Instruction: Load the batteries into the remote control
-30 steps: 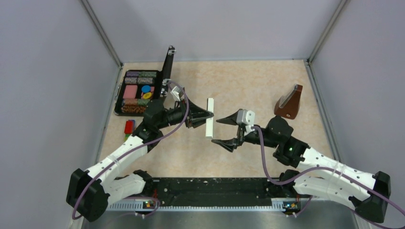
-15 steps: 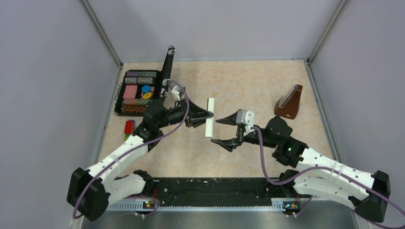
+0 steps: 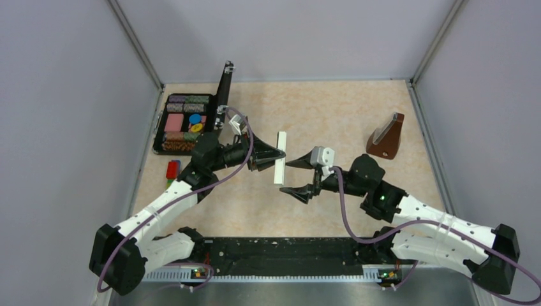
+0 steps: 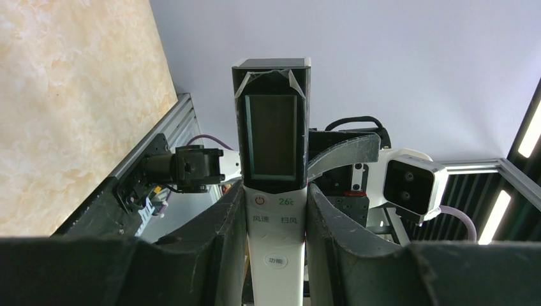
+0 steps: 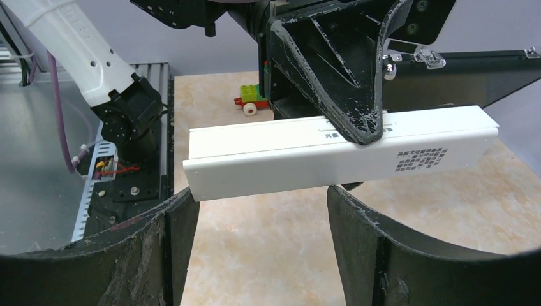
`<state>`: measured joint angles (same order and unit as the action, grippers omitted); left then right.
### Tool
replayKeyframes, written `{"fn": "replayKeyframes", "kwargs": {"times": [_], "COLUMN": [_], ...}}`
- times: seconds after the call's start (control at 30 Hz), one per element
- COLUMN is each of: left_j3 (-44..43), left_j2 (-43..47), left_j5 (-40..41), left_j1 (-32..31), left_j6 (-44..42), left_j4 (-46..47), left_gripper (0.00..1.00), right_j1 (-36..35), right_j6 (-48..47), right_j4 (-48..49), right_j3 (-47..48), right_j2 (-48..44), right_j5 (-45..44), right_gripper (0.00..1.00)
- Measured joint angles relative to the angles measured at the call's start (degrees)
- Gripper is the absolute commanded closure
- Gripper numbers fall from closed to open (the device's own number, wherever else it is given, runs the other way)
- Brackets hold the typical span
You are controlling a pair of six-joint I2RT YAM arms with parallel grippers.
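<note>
With a black lidded case [image 3: 185, 121] and toy blocks [image 3: 173, 169] at left and a wooden metronome [image 3: 386, 137] at right, the remote control [image 3: 281, 140] is clamped mid-table by the left gripper [image 3: 275, 153], long axis far-to-near, its back faced by the wide-spread, empty right gripper [image 3: 288, 178].

I count one remote control [image 3: 279, 173], two grippers (left gripper [image 3: 279, 153], right gripper [image 3: 286, 177]), one wooden metronome [image 3: 386, 137], one open black case [image 3: 224, 86], one toy block stack [image 3: 172, 169].
</note>
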<state>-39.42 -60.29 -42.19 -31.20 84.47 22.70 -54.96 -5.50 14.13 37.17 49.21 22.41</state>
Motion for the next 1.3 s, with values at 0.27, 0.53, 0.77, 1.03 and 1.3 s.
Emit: {"fn": "replayKeyframes", "kwargs": {"times": [0.27, 0.53, 0.77, 1.03, 1.3], "left_j3": [0.0, 0.0, 0.0, 0.3, 1.3], "left_j2": [0.0, 0.0, -0.3, -0.2, 0.7], "left_j5": [0.6, 1.7, 2.6, 3.7, 3.9], "left_j1": [0.0, 0.0, 0.0, 0.0, 0.0], "left_j6": [-2.0, -3.5, -4.7, -8.6, -10.4], "left_j4": [-1.6, -2.4, -0.8, 1.9, 6.6], "left_gripper": [1.00, 1.00, 1.00, 1.00, 1.00], "right_j1": [0.0, 0.0, 0.0, 0.0, 2.4], "right_j6": [0.2, 1.8, 8.5, 24.3, 37.4], "right_j4": [-1.0, -5.8, -17.0, -24.5, -24.5], "right_j3": [0.0, 0.0, 5.2, 14.5, 14.7], "right_j2": [0.0, -4.1, -3.5, 2.3, 2.4], "right_j5": [-0.3, -0.6, 0.3, -1.7, -4.9], "right_gripper": [0.27, 0.19, 0.17, 0.11, 0.07]}}
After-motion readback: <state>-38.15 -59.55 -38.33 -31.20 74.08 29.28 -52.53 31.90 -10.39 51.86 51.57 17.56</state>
